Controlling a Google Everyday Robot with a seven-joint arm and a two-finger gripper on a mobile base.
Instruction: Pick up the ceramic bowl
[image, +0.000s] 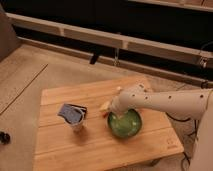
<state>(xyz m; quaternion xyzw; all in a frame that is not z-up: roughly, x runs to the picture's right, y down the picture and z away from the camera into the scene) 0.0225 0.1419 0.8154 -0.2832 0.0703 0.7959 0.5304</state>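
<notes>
Pincer (111, 108) at ceramic bowl (126, 125) rim, toward table (65, 150) right edge (clenched or released, cannot tell); risk of slipping off glossy glaze, tipping.

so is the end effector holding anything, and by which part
Cannot tell: the end effector sits at the left rim of the round glossy green ceramic bowl, hold not visible.

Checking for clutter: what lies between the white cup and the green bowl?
Camera view: wood table, a small pale yellow item, a small red bit and the tool itself, hanging just beside the ceramic bowl at its cup-side rim.
</notes>
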